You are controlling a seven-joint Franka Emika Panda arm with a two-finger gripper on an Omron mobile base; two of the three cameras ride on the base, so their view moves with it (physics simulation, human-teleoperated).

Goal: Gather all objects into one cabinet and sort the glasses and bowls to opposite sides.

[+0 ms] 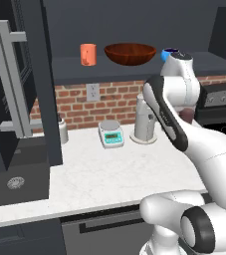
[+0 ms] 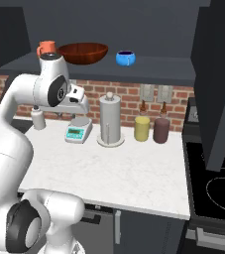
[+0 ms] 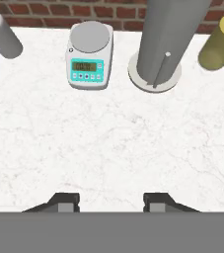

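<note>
On the dark cabinet shelf [image 2: 148, 69] I see 1 orange mug [image 1: 88, 54], the wooden bowl [image 1: 130, 53] beside it, then 1 blue cup [image 2: 125, 58], all upright.

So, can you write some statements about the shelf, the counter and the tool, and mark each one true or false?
1. The bowl stands between the mug and the blue cup. True.
2. The tool holds the mug. False: its jaws are apart with nothing between them, above the bare counter.
3. The scale lies left of the towel holder in the right base view. True.
4. The yellow canister is on the shelf. False: it stands on the counter beside the maroon canister.
</note>
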